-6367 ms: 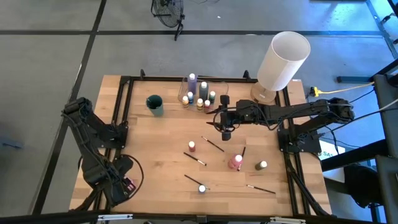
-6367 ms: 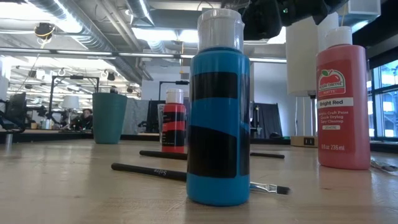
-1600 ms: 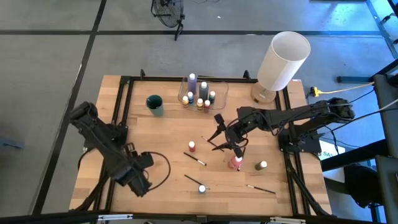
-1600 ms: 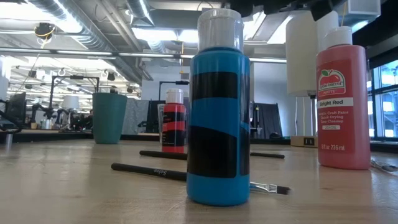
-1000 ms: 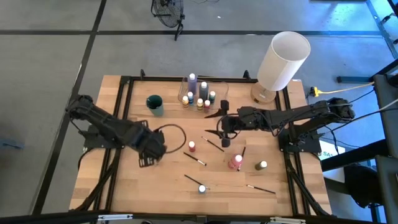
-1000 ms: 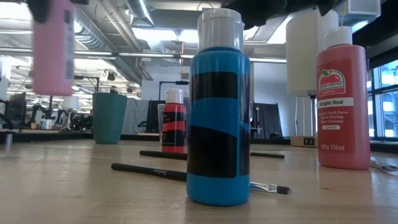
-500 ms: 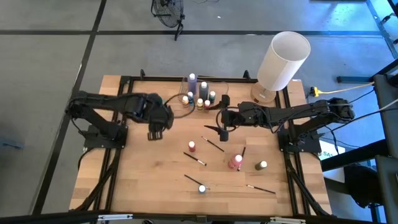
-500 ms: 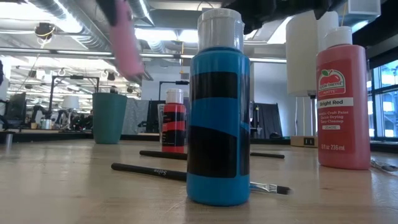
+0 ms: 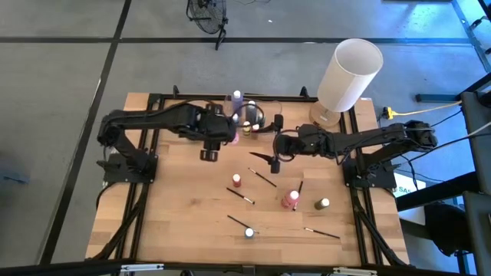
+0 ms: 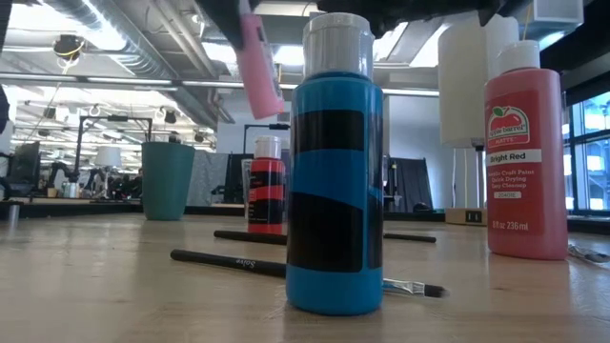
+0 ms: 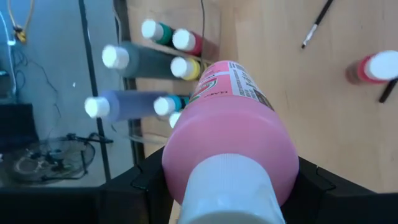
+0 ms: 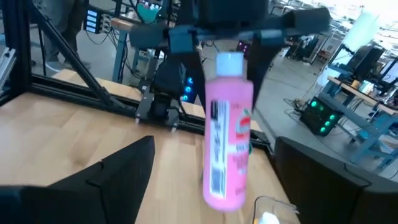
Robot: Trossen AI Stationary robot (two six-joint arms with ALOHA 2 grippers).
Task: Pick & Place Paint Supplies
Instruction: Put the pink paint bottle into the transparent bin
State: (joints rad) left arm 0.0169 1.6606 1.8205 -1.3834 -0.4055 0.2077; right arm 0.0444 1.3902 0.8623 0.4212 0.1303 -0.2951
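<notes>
The pink paint bottle (image 12: 227, 132) hangs above the desk (image 9: 192, 215) beside the clear container (image 9: 265, 110) of bottles, clamped near its cap by the left end effector (image 9: 219, 132). The right end effector (image 9: 275, 157) hovers nearby, jaws spread, empty.

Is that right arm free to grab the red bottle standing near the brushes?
Probably yes: the right gripper hangs open and empty near the red bottle, nothing between; but the left gripper is close by.

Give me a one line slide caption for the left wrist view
Left gripper carries a pink paint bottle above the clear container of bottles.
</notes>
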